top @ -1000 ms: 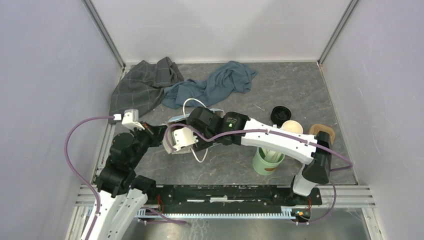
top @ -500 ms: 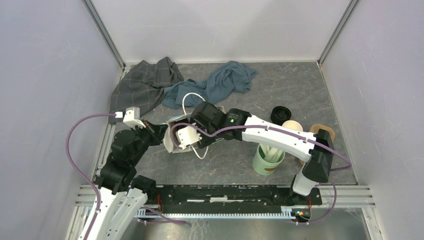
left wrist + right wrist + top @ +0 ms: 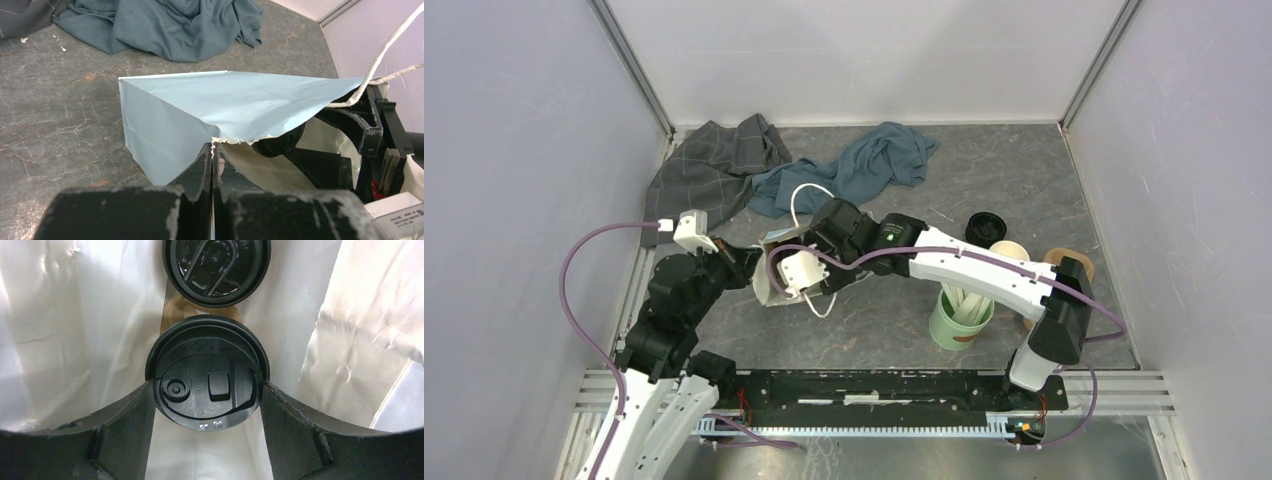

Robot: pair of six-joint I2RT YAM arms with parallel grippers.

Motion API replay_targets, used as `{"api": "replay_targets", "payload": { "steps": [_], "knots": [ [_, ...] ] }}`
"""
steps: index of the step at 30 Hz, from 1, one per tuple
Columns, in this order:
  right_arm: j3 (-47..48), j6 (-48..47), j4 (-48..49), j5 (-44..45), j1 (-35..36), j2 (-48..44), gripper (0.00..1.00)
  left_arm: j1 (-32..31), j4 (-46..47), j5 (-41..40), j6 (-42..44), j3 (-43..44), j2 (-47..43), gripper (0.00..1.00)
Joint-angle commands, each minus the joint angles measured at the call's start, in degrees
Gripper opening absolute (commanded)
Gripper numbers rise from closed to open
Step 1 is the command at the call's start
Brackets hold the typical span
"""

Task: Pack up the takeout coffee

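— Where was the coffee?
— In the paper bag (image 3: 200,110), left of centre. My right gripper (image 3: 207,407) clasped one lidded cup (image 3: 207,372) beside the other cup (image 3: 216,265); my left gripper (image 3: 212,165) pinched the bag's rim.
— Handling?
— Light and crushable, I judged: grip gently under the stiff lid.

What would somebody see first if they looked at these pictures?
Probably the right gripper inside the white-lined bag, its fingers closed around a black-lidded cup, with a second cup just beyond it. Next, the left gripper pinching the bag's pale blue edge, near the middle of the table.
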Motion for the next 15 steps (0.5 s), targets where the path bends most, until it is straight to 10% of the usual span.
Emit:
{"api": "replay_targets", "payload": {
  "steps": [1, 15],
  "knots": [
    [1.01, -0.91, 2.82, -1.27, -0.85, -1.04, 0.0, -0.13, -1.32, 1.29, 1.24, 1.28, 0.78, 0.02],
    [0.45, -3.21, 3.42, -2.31, -1.8, 1.12, 0.0, -0.09, -1.85, 2.07, 2.04, 1.33, 0.81, 0.02]
  ]
}}
